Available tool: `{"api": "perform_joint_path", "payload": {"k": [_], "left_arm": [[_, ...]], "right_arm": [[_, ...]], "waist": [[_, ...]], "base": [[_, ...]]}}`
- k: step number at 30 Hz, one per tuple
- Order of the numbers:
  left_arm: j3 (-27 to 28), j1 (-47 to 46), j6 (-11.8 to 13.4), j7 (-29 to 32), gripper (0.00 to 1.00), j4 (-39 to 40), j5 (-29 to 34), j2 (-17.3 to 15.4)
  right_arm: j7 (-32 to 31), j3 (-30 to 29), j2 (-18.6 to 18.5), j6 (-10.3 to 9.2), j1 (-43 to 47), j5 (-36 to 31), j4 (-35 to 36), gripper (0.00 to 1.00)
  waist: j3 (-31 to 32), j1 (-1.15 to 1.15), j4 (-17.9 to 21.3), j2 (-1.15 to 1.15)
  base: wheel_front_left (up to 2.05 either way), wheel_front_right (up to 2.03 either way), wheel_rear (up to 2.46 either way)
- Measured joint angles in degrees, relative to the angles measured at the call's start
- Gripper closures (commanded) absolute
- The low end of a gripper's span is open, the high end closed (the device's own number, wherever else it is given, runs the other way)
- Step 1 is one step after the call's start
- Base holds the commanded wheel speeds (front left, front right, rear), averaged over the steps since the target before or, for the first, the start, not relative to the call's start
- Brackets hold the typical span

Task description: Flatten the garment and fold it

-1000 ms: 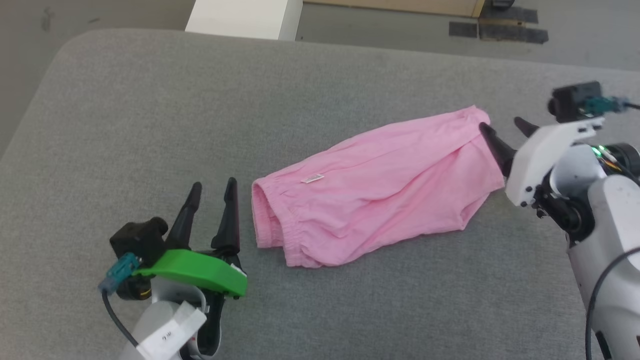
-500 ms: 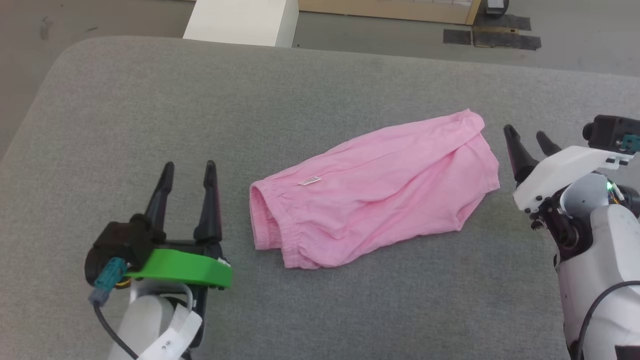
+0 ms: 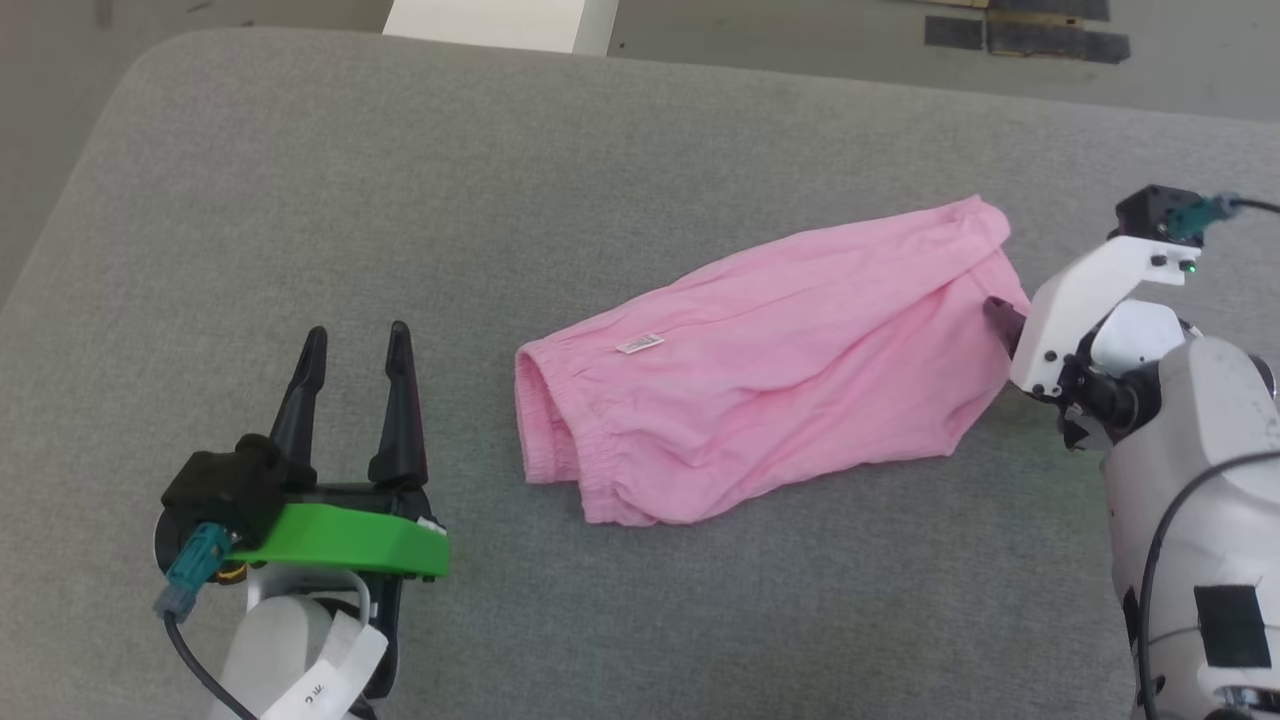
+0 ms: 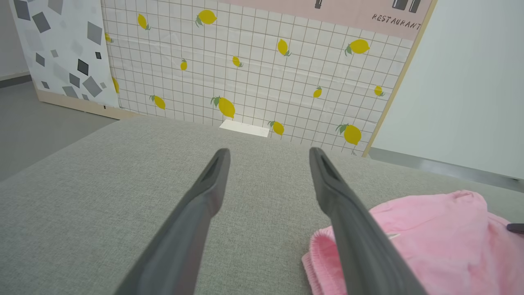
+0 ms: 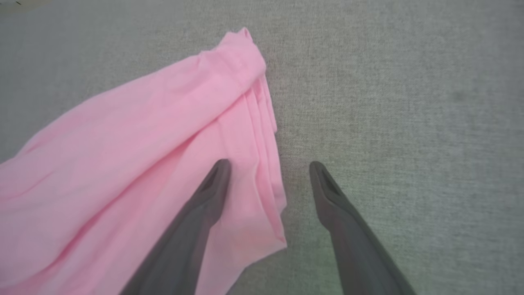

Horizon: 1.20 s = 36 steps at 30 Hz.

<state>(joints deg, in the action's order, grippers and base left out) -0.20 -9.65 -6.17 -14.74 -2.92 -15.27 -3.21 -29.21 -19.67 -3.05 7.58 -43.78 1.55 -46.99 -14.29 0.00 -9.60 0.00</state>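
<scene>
The garment [image 3: 770,360], pink wrinkled shorts, lies slantwise on the grey cushion [image 3: 600,150]. Its gathered waistband is at the left end, with a small white label on top. My left gripper [image 3: 357,333] stands open, well left of the waistband and apart from it. In the left wrist view the left gripper [image 4: 269,150] points past the garment [image 4: 442,237] at lower right. My right gripper [image 3: 1000,315] is at the garment's right hem, mostly hidden by its white mount. In the right wrist view the right gripper [image 5: 269,164] is open, one finger over the garment [image 5: 143,155], the other over bare cushion.
The cushion's rounded edge runs along the far and left sides, with grey floor beyond. A white box [image 3: 500,20] stands past the far edge, and dark patches [image 3: 1030,35] mark the floor. A lemon-patterned tiled panel [image 4: 254,73] rises behind the cushion.
The head camera has shifted. My right gripper drew back to the right of the garment, then returned over its right hem. The left gripper moved left, away from the waistband.
</scene>
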Motion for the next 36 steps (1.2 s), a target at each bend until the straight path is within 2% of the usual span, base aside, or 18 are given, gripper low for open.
{"api": "perform_joint_path", "payload": {"k": [5, 10, 11, 12, 14, 15, 25, 32, 36], "left_arm": [[-0.69, -0.13, -0.15, 0.0, 0.0, 0.09, -0.73, 0.04], [-0.86, -0.19, -0.04, 0.0, 0.0, 0.18, -0.96, 0.05], [-0.86, -0.19, 0.03, 0.0, 0.0, 0.19, -0.96, 0.05], [-0.86, -0.19, 0.03, 0.0, 0.0, 0.18, -0.97, 0.05], [-0.87, -0.18, 0.03, 0.0, 0.0, 0.16, -1.0, 0.05], [-0.87, -0.18, 0.13, 0.0, 0.0, 0.16, -1.01, 0.05], [-0.74, 0.05, 0.18, 0.0, 0.0, -0.18, -0.99, 0.09], [-0.56, 1.59, 0.15, 0.0, 0.0, -0.56, -0.85, 0.15], [-0.6, 2.32, 0.1, 0.0, 0.0, -0.74, -0.74, 0.15]], "right_arm": [[-6.53, -1.31, 0.0, 0.0, -2.53, -4.67, -2.43, 0.0], [-11.5, 0.76, -0.86, -0.03, -5.3, -3.53, -4.83, 0.02], [-12.02, 1.27, -0.99, -0.03, -5.56, -2.91, -5.03, 0.26], [-12.43, 1.96, -1.07, -0.02, -5.66, -2.11, -5.21, 0.57], [-12.67, 3.04, -1.11, -0.03, -5.66, -0.34, -5.41, 0.81], [-12.63, 3.63, -1.12, -0.02, -5.63, 0.09, -5.33, 1.0], [-8.6, 5.35, -0.1, -0.01, -0.24, 2.48, 0.02, 1.0], [-6.2, 5.33, -3.57, 0.0, 7.53, 3.99, 8.03, 1.0], [-5.56, 1.97, -6.67, -0.01, 12.89, 0.76, 14.11, 1.0]], "waist": [[-1.2, 0.0, -1.01, 0.0], [-1.92, 0.0, -1.82, 0.0], [-1.96, 0.0, -1.85, 0.0], [-1.95, 0.0, -1.84, 0.0], [-1.87, 0.0, -1.76, 0.0], [-1.81, 0.0, -1.68, 0.0], [-0.01, 0.0, 0.0, 0.0], [2.4, 0.0, 1.91, 0.0], [3.77, 0.0, 3.13, 0.0]], "base": [[0.0, 0.0, 0.0], [0.0, 0.0, 0.0], [0.0, 0.0, 0.0], [0.0, 0.0, 0.0], [0.0, 0.0, 0.0], [0.0, 0.0, 0.0], [0.0, 0.0, 0.0], [0.0, 0.0, 0.0], [0.0, 0.0, 0.0]]}}
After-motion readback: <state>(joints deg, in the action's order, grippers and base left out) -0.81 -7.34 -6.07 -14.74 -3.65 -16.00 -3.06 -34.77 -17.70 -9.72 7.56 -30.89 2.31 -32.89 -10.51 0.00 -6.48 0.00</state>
